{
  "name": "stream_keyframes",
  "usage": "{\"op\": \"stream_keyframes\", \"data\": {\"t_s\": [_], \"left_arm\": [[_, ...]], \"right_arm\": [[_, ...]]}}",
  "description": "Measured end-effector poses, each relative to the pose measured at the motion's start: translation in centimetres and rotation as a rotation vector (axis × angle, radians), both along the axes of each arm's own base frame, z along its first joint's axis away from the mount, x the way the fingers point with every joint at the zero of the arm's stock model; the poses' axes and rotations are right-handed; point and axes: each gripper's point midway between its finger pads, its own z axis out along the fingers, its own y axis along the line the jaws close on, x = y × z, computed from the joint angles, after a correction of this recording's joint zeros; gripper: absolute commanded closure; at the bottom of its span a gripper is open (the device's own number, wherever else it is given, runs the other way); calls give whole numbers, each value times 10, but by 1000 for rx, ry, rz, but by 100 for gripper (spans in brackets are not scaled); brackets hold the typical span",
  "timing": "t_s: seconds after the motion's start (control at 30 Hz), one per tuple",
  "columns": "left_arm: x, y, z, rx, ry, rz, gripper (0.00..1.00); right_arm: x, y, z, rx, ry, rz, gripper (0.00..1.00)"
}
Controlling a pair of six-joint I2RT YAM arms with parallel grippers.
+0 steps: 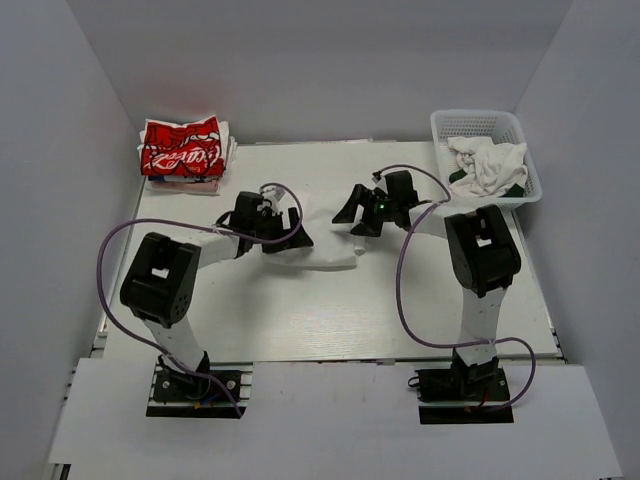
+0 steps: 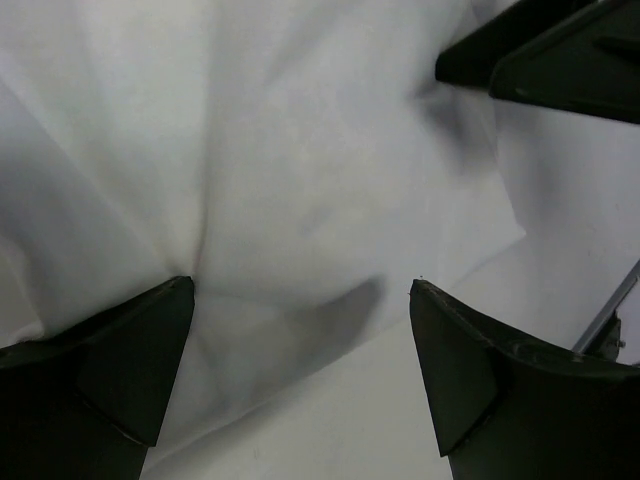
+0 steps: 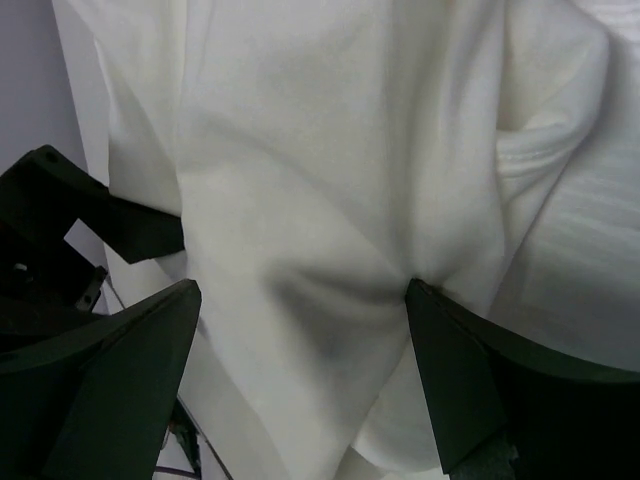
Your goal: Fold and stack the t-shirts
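Observation:
A white t-shirt lies bunched on the table between my two grippers; no print shows on it. My left gripper is at its left end and my right gripper at its right end. In the left wrist view the left gripper is open, its fingertips pressed down onto the wrinkled white cloth. The right wrist view shows the right gripper open too, straddling a thick fold of the same shirt. A red t-shirt with white script lies folded at the far left corner.
A white plastic basket at the far right holds more white cloth with a bit of green. The red shirt rests on top of other folded cloth. Grey walls close in the table on three sides. Purple cables loop beside both arms.

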Motion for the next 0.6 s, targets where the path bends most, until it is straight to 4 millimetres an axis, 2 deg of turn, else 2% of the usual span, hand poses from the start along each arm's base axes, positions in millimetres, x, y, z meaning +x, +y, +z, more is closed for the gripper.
{"op": "stream_keyframes", "data": {"t_s": [0.07,0.17,0.27,0.4,0.47,0.53,0.6], "left_arm": [[-20,-3,3,-7,3,-23,0],[-61,-6,12,0,42,-56,0],[-84,-6,37,12,22,-60,0],[-77,6,97,-8,-162,25,0],[-64,13,118,-19,-247,92,0],[-51,20,120,-1,-267,142,0],[-34,23,107,41,-249,181,0]], "right_arm": [[-8,-2,1,-20,-18,10,10],[-30,-9,6,-85,-42,35,10],[-52,-13,31,-128,-118,64,10],[-73,-9,96,-93,-312,117,10],[-84,-2,117,-48,-390,158,10],[-98,4,117,-8,-408,205,10],[-112,4,94,-1,-359,235,10]]}}
